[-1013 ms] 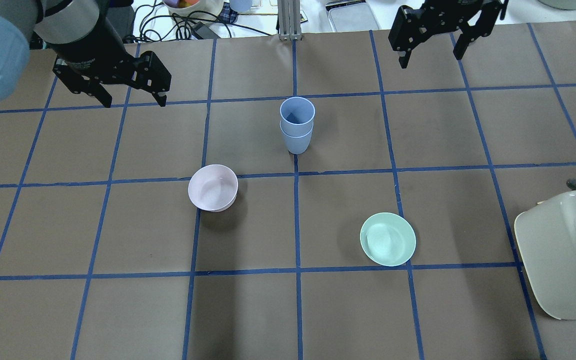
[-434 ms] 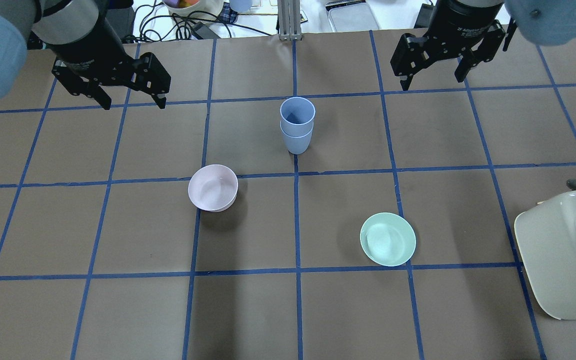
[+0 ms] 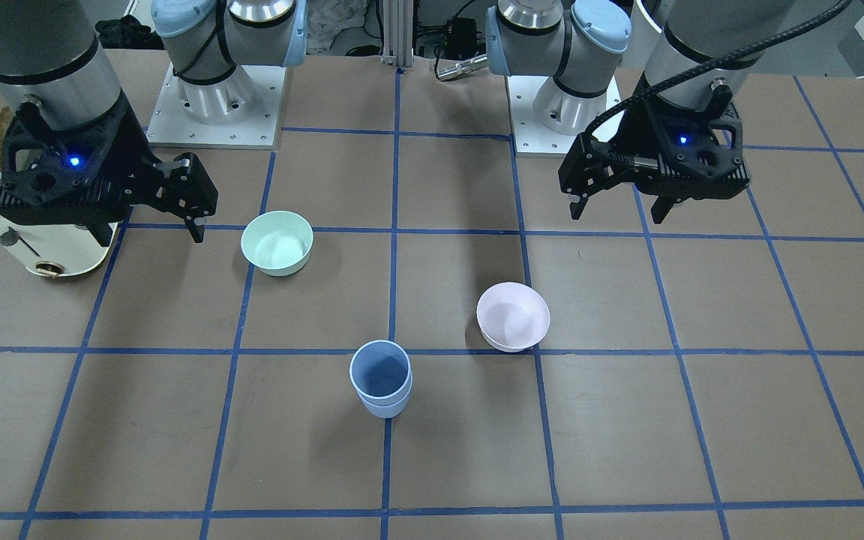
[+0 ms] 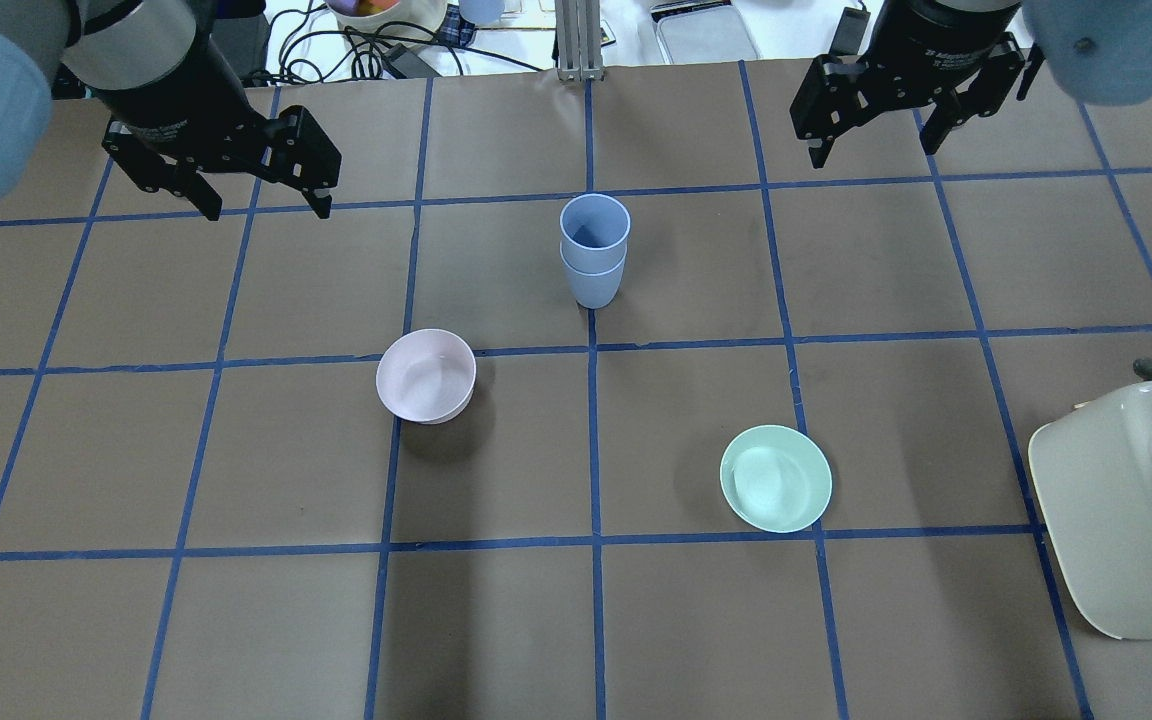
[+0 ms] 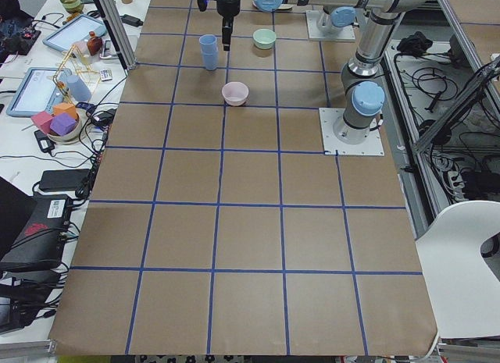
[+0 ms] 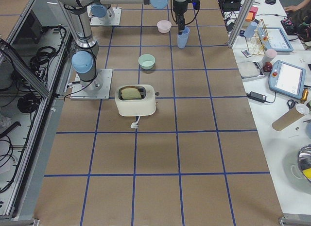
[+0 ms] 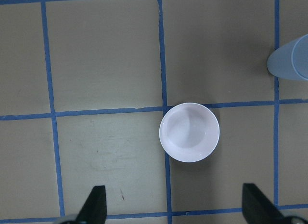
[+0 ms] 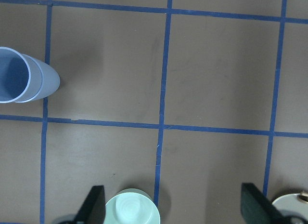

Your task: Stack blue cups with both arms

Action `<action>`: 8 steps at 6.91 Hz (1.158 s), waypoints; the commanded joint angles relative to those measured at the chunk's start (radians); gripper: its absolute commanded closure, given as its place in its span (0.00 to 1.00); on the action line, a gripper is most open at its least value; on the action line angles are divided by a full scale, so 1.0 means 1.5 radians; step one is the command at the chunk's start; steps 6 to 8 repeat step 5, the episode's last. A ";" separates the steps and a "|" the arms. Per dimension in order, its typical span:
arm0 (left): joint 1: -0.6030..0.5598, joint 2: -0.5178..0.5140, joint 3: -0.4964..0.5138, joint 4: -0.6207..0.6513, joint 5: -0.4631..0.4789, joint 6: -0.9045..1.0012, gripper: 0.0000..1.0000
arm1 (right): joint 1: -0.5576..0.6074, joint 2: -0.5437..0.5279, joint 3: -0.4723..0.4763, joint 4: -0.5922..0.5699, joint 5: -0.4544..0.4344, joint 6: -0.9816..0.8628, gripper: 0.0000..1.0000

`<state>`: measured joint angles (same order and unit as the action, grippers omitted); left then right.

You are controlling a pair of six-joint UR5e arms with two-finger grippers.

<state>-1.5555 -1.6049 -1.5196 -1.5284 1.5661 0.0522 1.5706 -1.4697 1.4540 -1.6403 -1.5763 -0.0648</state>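
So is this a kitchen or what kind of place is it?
Most likely a robotics lab, not a kitchen: two robot arms bolted to a table taped in a blue grid, and side benches holding control tablets.

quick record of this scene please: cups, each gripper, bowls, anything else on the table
cups: two, blue, nested in one upright stack on the table
left gripper: open, empty, off to the stack's left
right gripper: open, empty, off to the stack's right
pink bowl: upright, empty, apart from the stack, on the robot's left
green bowl: upright, empty, on the robot's right
toaster: at the robot's right edge
task: stack looks done
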 commanded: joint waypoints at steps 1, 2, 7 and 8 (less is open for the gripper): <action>0.001 -0.001 0.002 0.001 0.000 0.000 0.00 | -0.001 -0.009 0.003 0.002 0.002 0.039 0.00; 0.001 0.000 0.002 0.001 0.000 0.000 0.00 | -0.001 -0.009 0.004 0.004 0.002 0.054 0.00; 0.001 -0.001 0.003 0.001 0.000 0.000 0.00 | -0.002 -0.010 0.005 0.006 0.001 0.056 0.00; 0.001 -0.001 0.003 0.001 0.000 0.000 0.00 | -0.002 -0.010 0.005 0.006 0.001 0.056 0.00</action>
